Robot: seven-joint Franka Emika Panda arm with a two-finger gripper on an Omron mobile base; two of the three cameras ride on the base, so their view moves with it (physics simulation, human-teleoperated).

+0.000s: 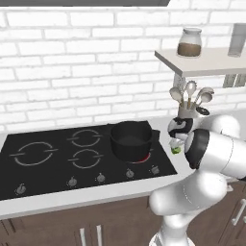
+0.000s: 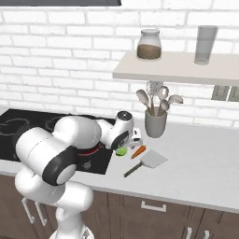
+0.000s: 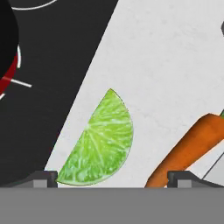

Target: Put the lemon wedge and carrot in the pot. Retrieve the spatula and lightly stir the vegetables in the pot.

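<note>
My fingers (image 3: 112,179) hung spread wide over the lemon wedge (image 3: 98,142), which lay flat on the surface just beside the hob's right edge, the carrot (image 3: 186,151) close by. Next, I judged, came lowering, pinching it, then carrying it to the pot (image 1: 130,139).

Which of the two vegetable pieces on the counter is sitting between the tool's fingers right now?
The lemon wedge, green and flat on the counter beside the hob. The carrot lies off to one side.

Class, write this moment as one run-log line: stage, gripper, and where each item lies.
stage: reaching for lemon wedge | gripper: open above wedge | carrot: on counter beside wedge | spatula: on counter | pot: on hob
</note>
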